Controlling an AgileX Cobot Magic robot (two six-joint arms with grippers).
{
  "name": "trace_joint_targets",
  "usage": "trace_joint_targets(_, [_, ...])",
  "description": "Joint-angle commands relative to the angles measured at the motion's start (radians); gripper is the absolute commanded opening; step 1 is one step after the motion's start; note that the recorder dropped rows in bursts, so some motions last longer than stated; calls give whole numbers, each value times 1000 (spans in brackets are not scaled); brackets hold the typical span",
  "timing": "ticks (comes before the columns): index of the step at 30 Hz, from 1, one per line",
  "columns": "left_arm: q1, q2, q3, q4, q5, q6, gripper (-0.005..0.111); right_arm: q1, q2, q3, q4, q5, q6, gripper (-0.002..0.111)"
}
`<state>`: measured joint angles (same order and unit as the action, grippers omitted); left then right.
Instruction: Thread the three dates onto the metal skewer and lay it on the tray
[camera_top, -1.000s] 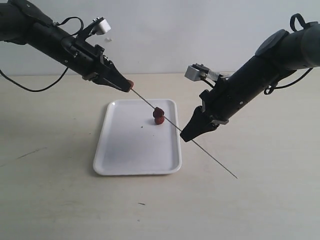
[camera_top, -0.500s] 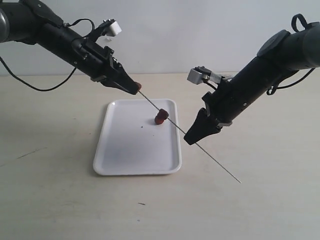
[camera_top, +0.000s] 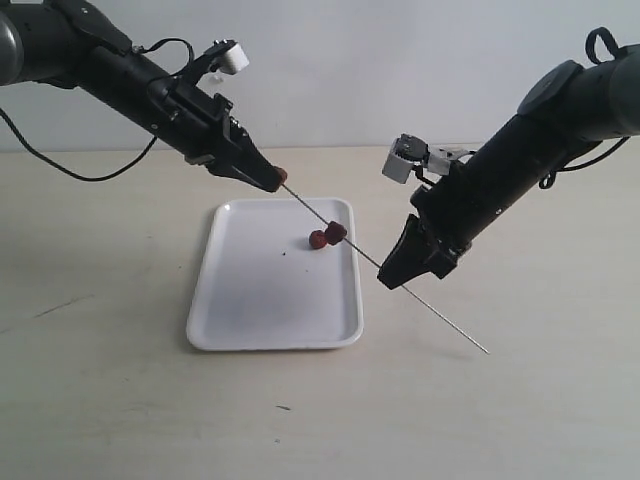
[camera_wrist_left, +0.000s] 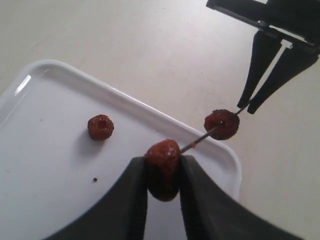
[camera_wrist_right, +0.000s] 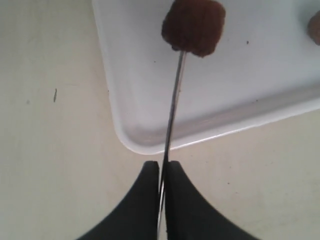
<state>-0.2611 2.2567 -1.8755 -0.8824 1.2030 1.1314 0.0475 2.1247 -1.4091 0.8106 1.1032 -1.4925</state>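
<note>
My left gripper (camera_top: 272, 180) is shut on one date (camera_wrist_left: 162, 162), a wrinkled red-brown lump pinched between its fingers above the far edge of the tray (camera_top: 270, 300). The thin metal skewer (camera_top: 430, 308) slants down to the right from that date; its tip meets the date's side in the left wrist view. A second date (camera_top: 336, 231) (camera_wrist_left: 222, 124) (camera_wrist_right: 194, 26) is threaded on the skewer (camera_wrist_right: 172, 110). The third date (camera_top: 317, 239) (camera_wrist_left: 101, 127) lies loose on the tray. My right gripper (camera_top: 392, 278) (camera_wrist_right: 162, 167) is shut on the skewer's middle, right of the tray.
The white tray (camera_wrist_left: 50, 165) lies on a bare beige tabletop. The skewer's free end (camera_top: 486, 351) hangs low over the table to the right. A white wall stands behind. Cables trail from both arms.
Both arms shifted slightly right. The left gripper with its date stayed against the skewer's tip. The threaded date has moved away from the loose date on the tray.
</note>
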Motion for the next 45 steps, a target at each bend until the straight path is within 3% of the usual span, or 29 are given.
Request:
trace_joint_targets(1, [-17,-5,2,-17,18,16,23,5,-7,-5,95,0,-191,0])
trace_joint_targets(17, [-17,-5,2,11,18,42,23,3,-7,-5,36,-27,-225,0])
trace_joint_targets(45, [-17,-5,2,-53,18,73,23,3,-7,-5,162,32,-351,0])
